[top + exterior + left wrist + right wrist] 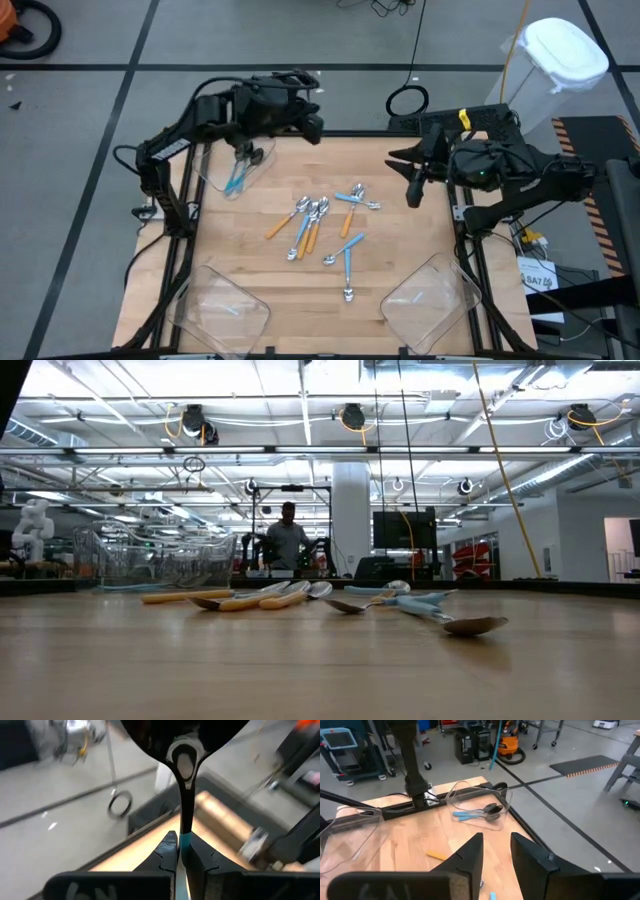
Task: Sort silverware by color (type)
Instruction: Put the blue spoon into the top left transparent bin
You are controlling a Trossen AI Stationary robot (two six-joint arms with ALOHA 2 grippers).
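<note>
Pale smooth wood table (400, 250), clear glossy plastic bins (432, 300), shiny metal spoons (320, 210) with plastic handles.

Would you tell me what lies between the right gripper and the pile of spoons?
Only bare wood: in the high view, nothing sits between the right gripper and the spoons.

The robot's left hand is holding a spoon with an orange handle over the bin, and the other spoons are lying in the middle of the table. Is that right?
Not quite. The spoon in the left hand has a light-blue handle, not orange; the left wrist view shows it pinched between the fingers. It is also beside the clear bin, not over it, and most of the other spoons lie mid-table in the high view.
</note>
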